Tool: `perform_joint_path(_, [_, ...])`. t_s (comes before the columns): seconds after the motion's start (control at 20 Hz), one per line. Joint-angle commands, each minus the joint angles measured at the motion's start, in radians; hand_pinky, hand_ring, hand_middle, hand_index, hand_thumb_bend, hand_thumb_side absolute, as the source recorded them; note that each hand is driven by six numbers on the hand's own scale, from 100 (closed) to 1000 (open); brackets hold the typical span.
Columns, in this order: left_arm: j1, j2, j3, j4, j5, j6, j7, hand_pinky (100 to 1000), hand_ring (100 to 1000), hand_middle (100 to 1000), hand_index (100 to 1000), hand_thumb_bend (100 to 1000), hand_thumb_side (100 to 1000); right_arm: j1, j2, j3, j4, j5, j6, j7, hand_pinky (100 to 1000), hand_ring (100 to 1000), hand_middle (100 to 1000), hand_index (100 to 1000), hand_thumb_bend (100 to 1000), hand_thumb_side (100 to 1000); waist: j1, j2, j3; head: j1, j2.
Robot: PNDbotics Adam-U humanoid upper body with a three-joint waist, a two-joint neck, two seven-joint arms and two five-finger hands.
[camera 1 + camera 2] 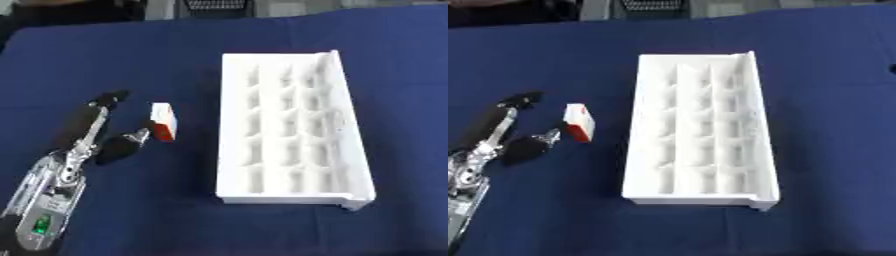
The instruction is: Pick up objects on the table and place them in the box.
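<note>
White box (289, 132) on blue cloth (175, 50); left hand (96, 137) fingers spread open beside orange-white carton (163, 121).

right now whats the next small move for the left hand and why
Probably close the left hand on the small white and orange box before lifting. The fingers are spread open beside it, one tip right by its orange end, and nothing is held yet. The box lies on the blue cloth, left of the white tray, whose compartments look empty.
</note>
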Motion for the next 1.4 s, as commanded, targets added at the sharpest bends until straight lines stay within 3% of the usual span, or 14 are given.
perform_joint_path(0.05, [-0.019, 0.032, -0.003, -0.020, -0.033, 0.005, -0.018, 956, 891, 885, 972, 528, 556, -0.004, -0.016, -0.002, -0.021, -0.001, -0.001, 0.001, 614, 665, 713, 812, 100, 991, -0.001, -0.016, -0.001, -0.005, -0.015])
perform_joint_path(0.4, [-0.037, 0.034, -0.016, -0.030, -0.066, 0.003, -0.049, 958, 891, 885, 972, 528, 557, -0.004, -0.016, -0.001, -0.021, -0.001, 0.000, 0.003, 614, 665, 713, 813, 100, 991, -0.002, -0.016, -0.003, -0.004, -0.015])
perform_joint_path(0.7, [-0.039, 0.038, -0.029, -0.036, -0.034, -0.008, -0.062, 959, 892, 885, 971, 524, 559, -0.005, -0.016, -0.001, -0.021, -0.002, 0.000, 0.003, 614, 665, 713, 813, 100, 991, -0.002, -0.016, -0.004, -0.004, -0.016])
perform_joint_path(1.4, [-0.040, 0.113, -0.062, -0.073, 0.011, -0.027, -0.123, 961, 893, 886, 967, 525, 555, -0.006, -0.017, -0.001, -0.021, -0.002, 0.001, 0.004, 613, 665, 713, 812, 100, 991, -0.001, -0.016, -0.006, -0.003, -0.019])
